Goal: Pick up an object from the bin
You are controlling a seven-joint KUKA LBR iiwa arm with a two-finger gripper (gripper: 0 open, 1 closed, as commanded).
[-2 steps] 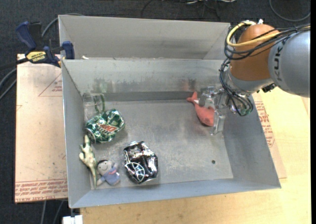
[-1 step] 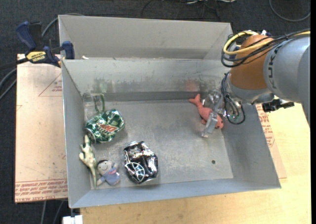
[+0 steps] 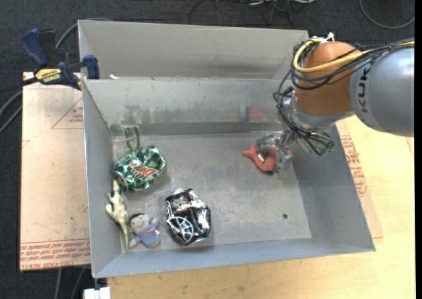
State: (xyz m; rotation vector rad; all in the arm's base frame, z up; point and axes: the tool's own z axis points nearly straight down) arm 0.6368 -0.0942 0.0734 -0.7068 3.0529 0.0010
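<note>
The arm (image 3: 389,90) reaches in from the right, its wrist wrapped in an orange cover (image 3: 324,78) with looped cables, and hangs low over the right half of the grey metal bin (image 3: 198,103). Its jaws are down at the bin floor, right at the right-hand end of a small red-pink thing (image 3: 258,158) that lies on the floor right of centre, toward the back wall. Whether the jaws are spread, pressed together or pinching that thing cannot be told, because the wrist parts and cables crowd the spot; nor can it be told whether they touch it or sit just above it. The other things lie well apart from it, along the left side of the bin. A clear cup (image 3: 125,138) stands near the left wall, and a crushed green can (image 3: 140,168) lies just in front of it. Nearer the front edge are a pale beige toy animal (image 3: 118,210), a small doll with a purple body (image 3: 144,229) just beside it, and a crumpled black-and-white packet (image 3: 188,217) to the doll's right.
</note>
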